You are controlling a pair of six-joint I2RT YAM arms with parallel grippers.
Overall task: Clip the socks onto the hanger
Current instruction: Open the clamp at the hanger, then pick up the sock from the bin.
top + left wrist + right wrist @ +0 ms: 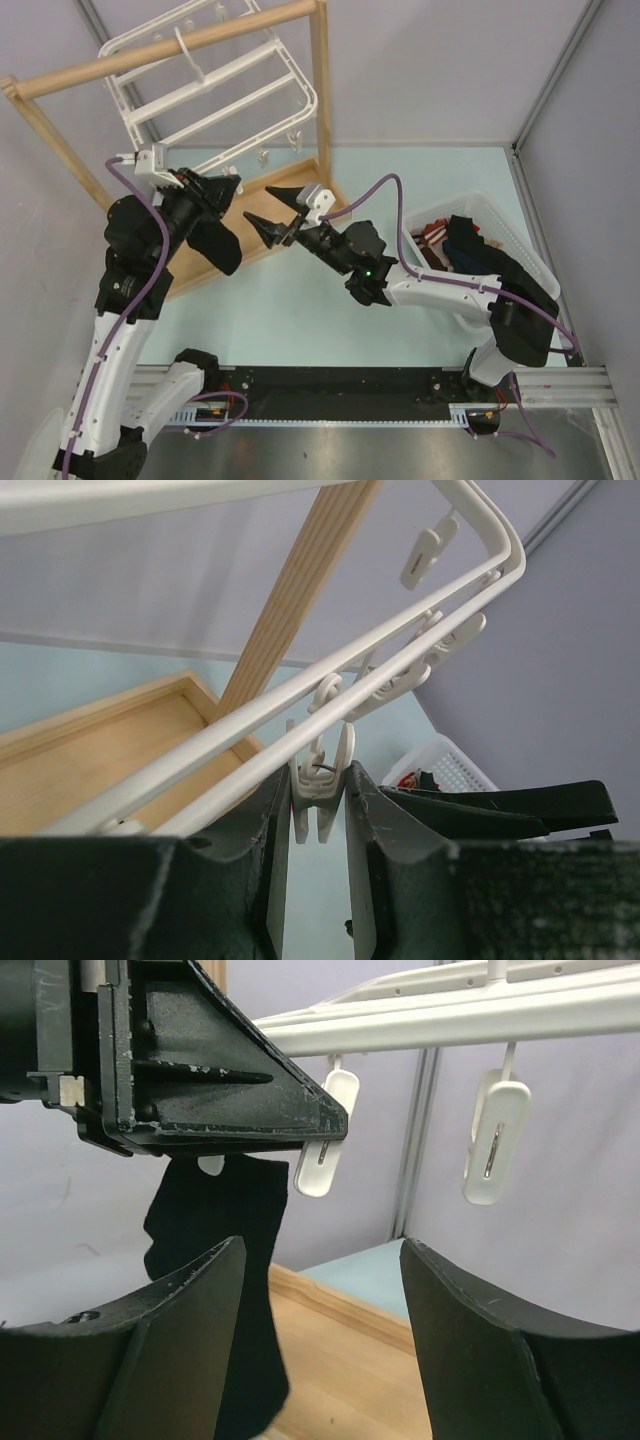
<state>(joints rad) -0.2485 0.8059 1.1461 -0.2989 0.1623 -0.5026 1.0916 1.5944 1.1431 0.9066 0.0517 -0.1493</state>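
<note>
My left gripper [232, 186] pinches a clip [320, 815] on the hanger [450, 1022] near the desk's far left corner. A sock [220, 1205] hangs just below. My right gripper [322, 1245] is spread nearby, holding nothing.

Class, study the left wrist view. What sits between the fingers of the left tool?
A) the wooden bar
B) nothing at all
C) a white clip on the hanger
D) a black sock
C: the left wrist view shows a white clip, dangling from the hanger, pinched between the fingers of the left tool. The black sock hangs outside them.
</note>
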